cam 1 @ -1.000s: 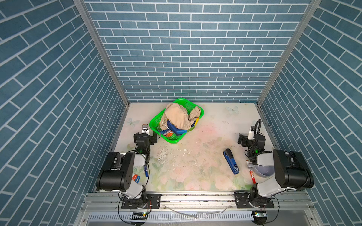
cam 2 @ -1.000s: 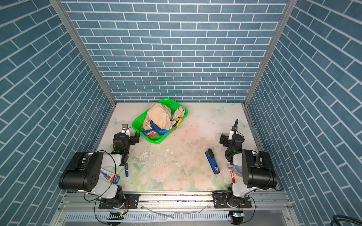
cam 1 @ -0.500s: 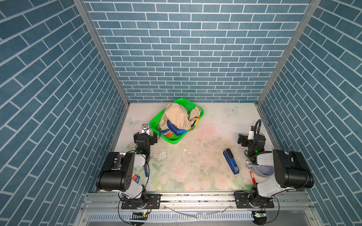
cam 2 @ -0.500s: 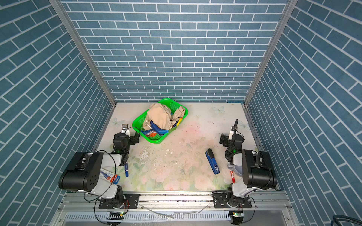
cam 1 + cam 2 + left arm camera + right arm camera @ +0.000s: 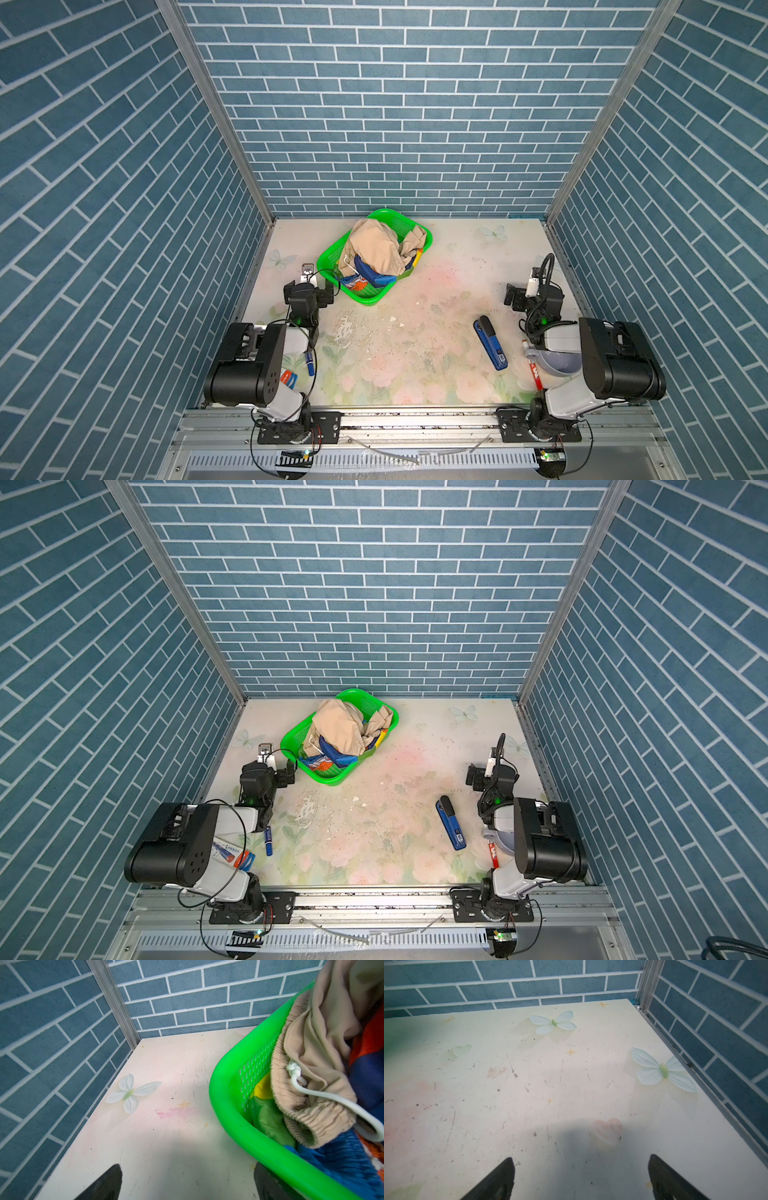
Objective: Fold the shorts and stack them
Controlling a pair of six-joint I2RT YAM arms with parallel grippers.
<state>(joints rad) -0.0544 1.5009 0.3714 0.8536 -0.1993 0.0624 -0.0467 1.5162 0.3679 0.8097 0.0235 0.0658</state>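
Observation:
The beige shorts (image 5: 376, 249) (image 5: 340, 727) lie crumpled on top inside the green mesh basket (image 5: 361, 297) (image 5: 328, 780) at the back left of the table. In the left wrist view their elastic waistband and white drawstring (image 5: 311, 1053) hang at the basket rim (image 5: 228, 1105). The rainbow-striped shorts (image 5: 365, 278) (image 5: 330, 758) (image 5: 342, 1159) lie mostly buried under them. My left gripper (image 5: 309, 284) (image 5: 269, 770) (image 5: 188, 1169) rests open and empty just outside the basket's near left rim. My right gripper (image 5: 534, 291) (image 5: 492, 773) (image 5: 581, 1159) stands open and empty over bare table by the right wall.
A blue stapler (image 5: 490, 343) (image 5: 451, 823) lies at the front right. A grey bowl (image 5: 555, 361) and a red marker (image 5: 534, 372) sit under the right arm. A blue marker (image 5: 309, 368) and a printed packet (image 5: 288, 379) lie by the left arm. Brick walls close three sides.

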